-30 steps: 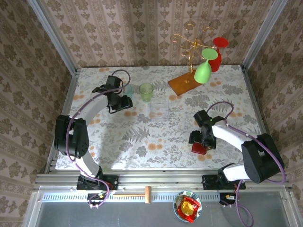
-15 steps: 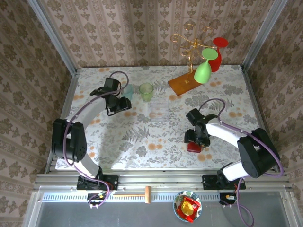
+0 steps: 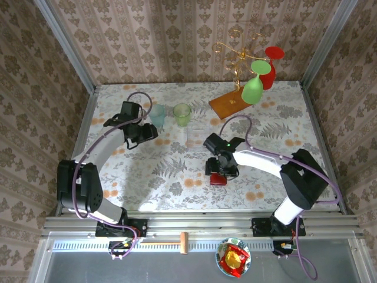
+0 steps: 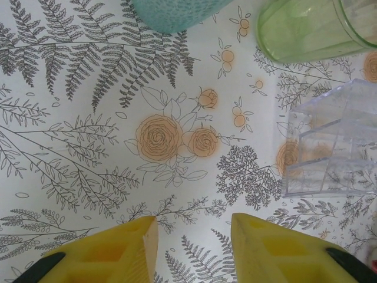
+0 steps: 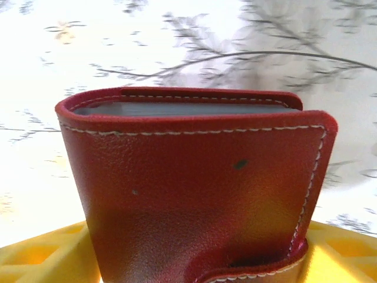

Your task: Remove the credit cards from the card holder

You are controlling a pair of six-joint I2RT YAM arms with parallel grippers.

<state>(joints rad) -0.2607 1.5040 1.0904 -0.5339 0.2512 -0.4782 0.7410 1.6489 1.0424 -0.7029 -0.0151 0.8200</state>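
1. Off the table, past its near edge, one bowl [image 3: 234, 257] is sitting with something red and yellow in it.
2. Near the middle of the table, a little toward the near edge, the right gripper [image 3: 220, 172] is clamping the one card holder [image 3: 219, 179]. In the wrist view the card holder is folded shut, its stitched red cover is rising from the yellow fingers [image 5: 35, 256], and a grey edge is showing between the covers at the top.
3. Farther back, toward the left edge, the left gripper [image 4: 194, 227] is hovering over the flowered tablecloth [image 4: 88, 147]. Its fingers are parted and nothing is sitting between them.
4. One clear plastic box [image 3: 197, 137] is lying between the two grippers, apart from both.
5. Two cups, one teal [image 3: 157, 115] and one green [image 3: 182, 114], are standing side by side just beyond the left gripper, toward the far edge.
6. Toward the far right corner, one wooden board [image 3: 227, 105] is carrying a gold wire rack [image 3: 238, 53]. Two stemmed glasses, one green [image 3: 253, 87] and one red [image 3: 269, 69], are hanging tilted on it.
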